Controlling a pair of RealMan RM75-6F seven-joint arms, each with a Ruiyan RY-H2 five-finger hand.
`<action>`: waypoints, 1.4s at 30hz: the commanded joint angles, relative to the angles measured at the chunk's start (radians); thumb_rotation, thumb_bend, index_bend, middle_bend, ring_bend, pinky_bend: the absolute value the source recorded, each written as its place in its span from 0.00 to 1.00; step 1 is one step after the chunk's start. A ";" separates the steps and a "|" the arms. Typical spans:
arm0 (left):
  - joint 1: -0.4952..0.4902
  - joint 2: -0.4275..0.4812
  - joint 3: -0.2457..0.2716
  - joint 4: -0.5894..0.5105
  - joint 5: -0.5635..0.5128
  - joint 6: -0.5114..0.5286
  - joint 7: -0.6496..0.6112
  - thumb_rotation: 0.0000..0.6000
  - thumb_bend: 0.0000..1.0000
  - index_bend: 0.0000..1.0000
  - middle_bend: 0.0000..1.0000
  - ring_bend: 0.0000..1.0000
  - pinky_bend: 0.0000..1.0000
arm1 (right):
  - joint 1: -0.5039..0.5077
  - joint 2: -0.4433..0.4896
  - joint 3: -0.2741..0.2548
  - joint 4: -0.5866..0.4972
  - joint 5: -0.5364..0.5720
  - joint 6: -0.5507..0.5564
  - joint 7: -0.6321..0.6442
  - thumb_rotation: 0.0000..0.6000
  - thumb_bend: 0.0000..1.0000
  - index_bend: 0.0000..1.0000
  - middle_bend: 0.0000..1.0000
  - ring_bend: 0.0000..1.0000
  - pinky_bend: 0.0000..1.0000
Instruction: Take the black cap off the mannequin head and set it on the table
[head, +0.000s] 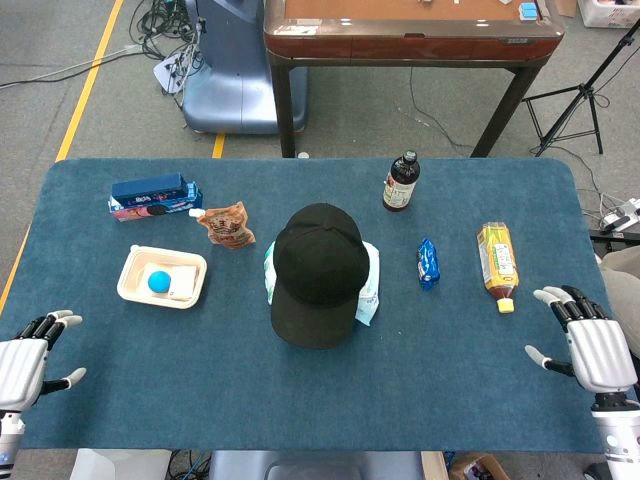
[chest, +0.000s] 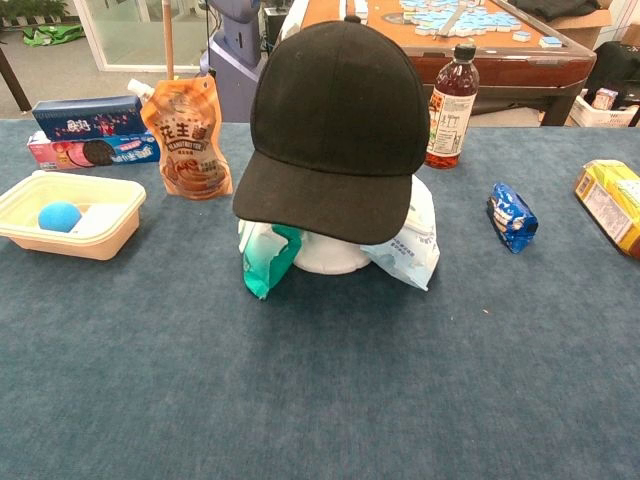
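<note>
Nothing of the task is done yet: the black cap (head: 318, 272) sits on the mannequin head (chest: 330, 250) at the middle of the blue table (head: 300, 390), its brim toward the robot and hanging low over the white face, which shows only in the chest view along with some teal and white wrapping under the brim. Both hands are well apart from the cap, at the near corners of the table: the left hand (head: 28, 362) far to the cap's left, the right hand (head: 590, 345) far to its right, each with fingers spread and holding nothing. The step in hand looks to be the approach. The next move probably calls for one hand to travel in to the cap, take the brim or crown, and lift straight up so the head does not tip. Bare cloth lies on the robot's side of the cap, a likely spot to set it down.
</note>
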 joint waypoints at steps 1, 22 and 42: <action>0.002 0.001 -0.001 -0.001 0.000 0.005 -0.004 1.00 0.06 0.29 0.25 0.25 0.43 | 0.006 -0.003 0.000 0.001 0.004 -0.012 -0.008 1.00 0.00 0.24 0.23 0.16 0.29; 0.022 0.001 0.001 -0.003 -0.015 0.018 -0.001 1.00 0.06 0.29 0.25 0.25 0.43 | 0.066 -0.104 0.002 0.054 -0.242 0.110 -0.063 1.00 0.00 0.32 0.62 0.54 0.75; 0.023 0.004 0.000 0.001 -0.025 0.006 -0.012 1.00 0.06 0.29 0.25 0.25 0.43 | 0.266 -0.270 0.007 -0.019 -0.418 -0.090 -0.311 1.00 0.00 0.38 0.94 0.84 0.96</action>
